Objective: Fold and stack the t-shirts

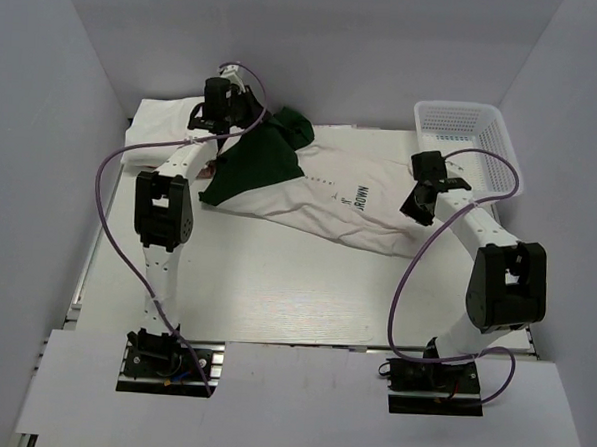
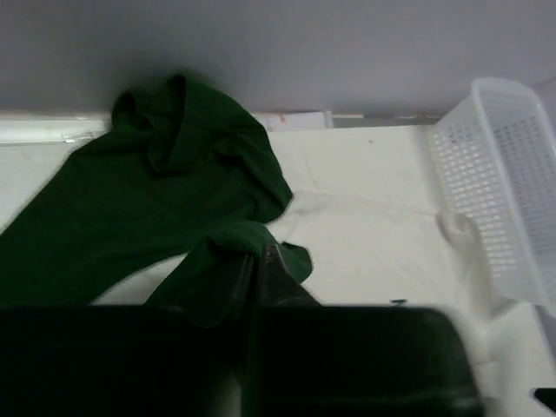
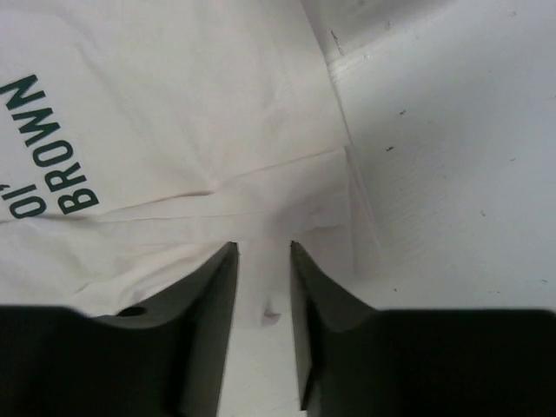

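Top external view shows the tee (image 1: 330, 200) spread across the middle of the table (image 1: 275, 292), its cream body toward the right and a green sleeve (image 1: 257, 161) folded over it at the left. The left gripper (image 1: 249, 114) sits at that far left end, jaws almost pressed together on a fold of the sleeve. The right gripper (image 1: 414, 210) hovers over the hem, jaws spread, gripping nothing. A basket (image 1: 465, 105) stands in the far right corner.
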`<state>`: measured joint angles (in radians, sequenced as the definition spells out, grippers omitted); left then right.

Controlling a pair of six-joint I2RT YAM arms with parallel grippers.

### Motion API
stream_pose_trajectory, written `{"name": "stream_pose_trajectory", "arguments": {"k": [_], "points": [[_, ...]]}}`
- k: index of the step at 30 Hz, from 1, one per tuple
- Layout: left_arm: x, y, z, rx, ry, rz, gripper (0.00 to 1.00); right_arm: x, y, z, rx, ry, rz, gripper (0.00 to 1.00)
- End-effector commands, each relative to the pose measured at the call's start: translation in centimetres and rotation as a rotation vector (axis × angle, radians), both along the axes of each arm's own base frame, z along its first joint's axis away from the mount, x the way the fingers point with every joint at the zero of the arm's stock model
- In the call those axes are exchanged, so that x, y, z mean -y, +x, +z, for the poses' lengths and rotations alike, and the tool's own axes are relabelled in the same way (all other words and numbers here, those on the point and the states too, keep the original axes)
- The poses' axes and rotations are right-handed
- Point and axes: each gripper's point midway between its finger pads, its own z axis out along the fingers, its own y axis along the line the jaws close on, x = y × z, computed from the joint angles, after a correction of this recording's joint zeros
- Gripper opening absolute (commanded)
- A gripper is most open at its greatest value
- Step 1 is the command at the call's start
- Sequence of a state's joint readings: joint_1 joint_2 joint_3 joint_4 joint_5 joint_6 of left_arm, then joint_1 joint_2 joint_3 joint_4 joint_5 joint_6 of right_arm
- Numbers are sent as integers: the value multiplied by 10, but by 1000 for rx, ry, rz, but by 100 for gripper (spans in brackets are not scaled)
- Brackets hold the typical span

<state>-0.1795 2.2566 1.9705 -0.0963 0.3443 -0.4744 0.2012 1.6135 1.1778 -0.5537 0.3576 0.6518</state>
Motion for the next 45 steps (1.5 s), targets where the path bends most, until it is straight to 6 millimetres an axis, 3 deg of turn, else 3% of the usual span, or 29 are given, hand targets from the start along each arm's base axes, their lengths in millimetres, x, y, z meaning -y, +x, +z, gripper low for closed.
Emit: {"name": "stream_pose_trajectory", "arguments": {"k": [1,3,4,8,9,11,12,13,14,16,19,20,23,26,31,34,38,42,45], "points": [[4,21,51,156,-11,-28,33,6,11,24,41,-23,-15,40],[6,29,43,133,-7,-28,90,-4,11,26,43,14,39,48],[-6,32,36,110,14,7,100,-8,10,30,50,27,65,51],[-17,22,34,85,26,38,100,-35,-2,27,43,129,194,75],[-17,14,23,61,39,22,100,-36,-5,27,45,136,201,90],[-20,-1,36,52,52,18,100,-47,-11,27,60,182,246,90],[-21,-11,24,10,59,17,100,-50,-17,18,42,183,266,90],[-23,-22,37,20,67,14,100,-53,-14,20,69,190,281,90],[-25,-37,14,-34,82,-3,100,-57,-23,12,49,203,304,90],[-24,-55,3,-62,92,-3,100,-66,-26,7,43,224,338,90],[-34,-85,-33,-144,121,25,100,-69,-30,-15,-10,213,365,90],[-36,-97,-60,-203,122,27,100,-69,-32,-24,-36,210,363,90],[-48,-108,-85,-276,136,70,100,-69,-30,-38,-65,194,360,90],[-58,-119,-128,-391,184,104,100,-48,-25,-55,-98,108,285,90],[-78,-144,-176,-551,249,167,100,-21,-42,-89,-210,65,211,90],[-100,-164,-197,-620,273,243,100,-23,-49,-97,-212,114,226,90],[-119,-184,-200,-649,308,298,100,-15,-57,-103,-225,115,286,90],[-125,-205,-201,-666,326,312,100,0,-60,-102,-194,119,296,90],[-129,-220,-204,-685,327,303,100,-9,-60,-93,-115,191,386,90]]}}
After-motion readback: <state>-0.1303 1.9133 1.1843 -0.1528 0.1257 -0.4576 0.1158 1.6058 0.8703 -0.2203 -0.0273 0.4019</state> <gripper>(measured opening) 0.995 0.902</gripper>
